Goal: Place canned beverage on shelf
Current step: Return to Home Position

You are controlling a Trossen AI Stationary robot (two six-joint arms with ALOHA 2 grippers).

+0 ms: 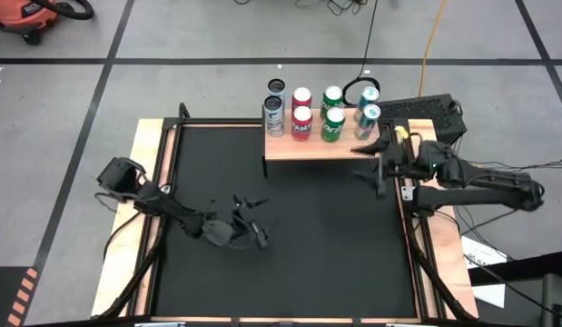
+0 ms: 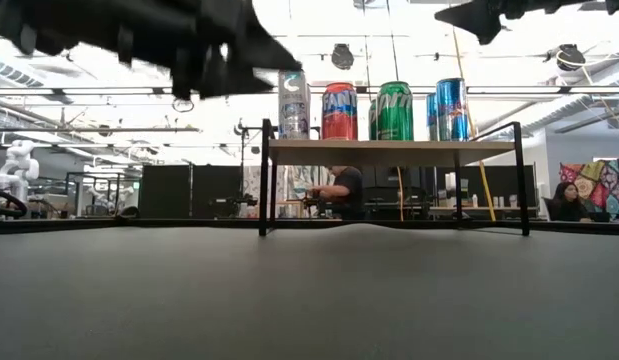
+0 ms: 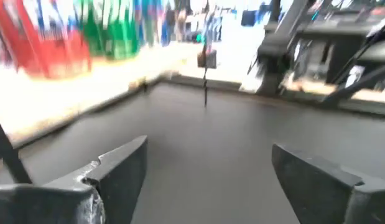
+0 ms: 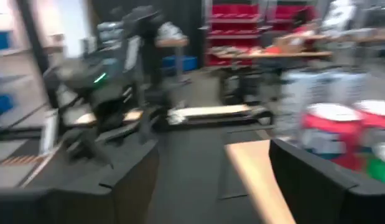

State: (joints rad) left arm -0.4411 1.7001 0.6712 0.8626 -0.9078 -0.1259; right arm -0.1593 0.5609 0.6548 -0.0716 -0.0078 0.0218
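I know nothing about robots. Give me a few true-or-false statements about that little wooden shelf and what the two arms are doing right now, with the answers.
1. Eight cans stand on the shelf. True.
2. The left jaws hold a can. False: they are open and empty, over the table.
3. The green cans stand between the red cans and the blue cans. True.
4. A can lies on the table. False: every can in view stands upright on the shelf.
5. The right jaws are clamped on the shelf. False: they are open, near its right end.

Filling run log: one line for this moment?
left hand: open, empty | right hand: open, empty, beside shelf | cans: on shelf, colour pairs
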